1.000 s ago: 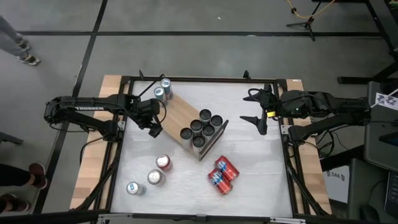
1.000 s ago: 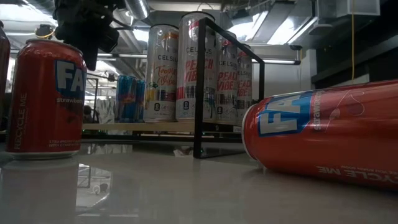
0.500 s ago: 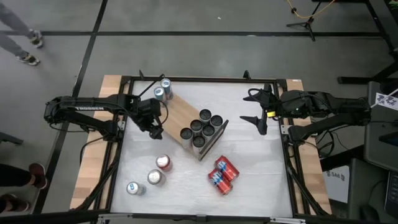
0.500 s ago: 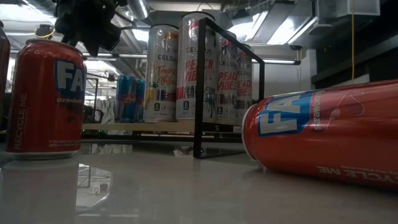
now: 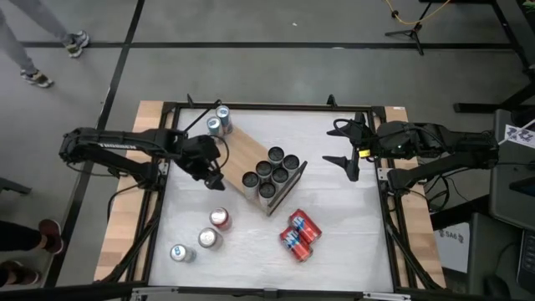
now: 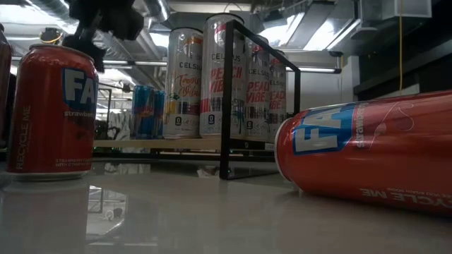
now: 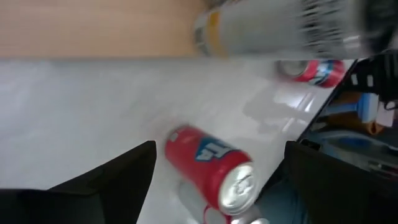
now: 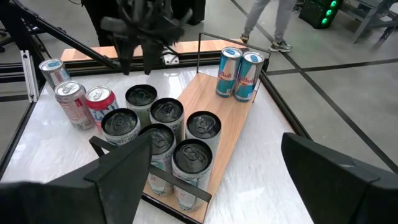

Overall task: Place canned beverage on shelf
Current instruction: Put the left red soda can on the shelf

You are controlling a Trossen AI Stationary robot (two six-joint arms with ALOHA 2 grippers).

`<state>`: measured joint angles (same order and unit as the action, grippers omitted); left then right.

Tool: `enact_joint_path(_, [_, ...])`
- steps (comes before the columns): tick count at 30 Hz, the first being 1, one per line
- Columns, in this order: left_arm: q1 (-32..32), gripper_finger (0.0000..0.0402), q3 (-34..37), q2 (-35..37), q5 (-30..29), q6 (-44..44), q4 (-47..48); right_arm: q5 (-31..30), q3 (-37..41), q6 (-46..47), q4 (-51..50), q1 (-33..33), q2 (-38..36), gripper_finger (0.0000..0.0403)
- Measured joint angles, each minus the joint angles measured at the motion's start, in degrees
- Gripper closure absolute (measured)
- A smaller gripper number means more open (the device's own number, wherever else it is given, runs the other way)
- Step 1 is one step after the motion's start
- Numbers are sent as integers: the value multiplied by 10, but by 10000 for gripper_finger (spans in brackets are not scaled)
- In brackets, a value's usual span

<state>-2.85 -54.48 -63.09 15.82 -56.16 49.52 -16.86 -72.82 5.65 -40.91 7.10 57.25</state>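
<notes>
On the shelf (image 5: 251, 159): six tall cans (image 5: 272, 171) grouped at one end, two blue cans (image 5: 218, 120) at the other; middle bare. Left gripper (image 5: 211, 174) hovers open-jawed beside the shelf above an upright red can (image 5: 220, 219); right gripper (image 5: 345, 148) waits open and apart. Left on the tabletop (image 5: 351, 226): that can, two silver cans (image 5: 194, 245), two red cans (image 5: 299, 235) lying down.

cans on shelf (image 5: 251, 159): 8 | off shelf: 5

Light-wood shelf (image 5: 251, 155), upright cans (image 5: 272, 171) aboard.
</notes>
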Motion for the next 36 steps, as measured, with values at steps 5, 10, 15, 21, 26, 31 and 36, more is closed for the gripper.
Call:
enact_joint_path(5, [53,52,-60,0,-98,-34,22,0,0,0,0,0,0,49])
enact_joint_path(10, [118,52,-93,-5,-198,-59,24,0,0,0,0,0,0,49])
enact_joint_path(15, [180,52,-94,-35,-247,-81,25,0,0,0,0,0,0,49])
enact_joint_path(21, [227,52,-94,-92,-246,-97,27,0,0,0,0,0,0,49])
enact_joint_path(26, [252,52,-94,-126,-237,-124,51,0,0,0,0,0,0,49])
enact_joint_path(31, [270,52,-94,-138,-236,-144,57,0,0,0,0,0,0,49])
enact_joint_path(36, [286,52,-94,-138,-244,-170,56,0,0,0,0,0,0,49])
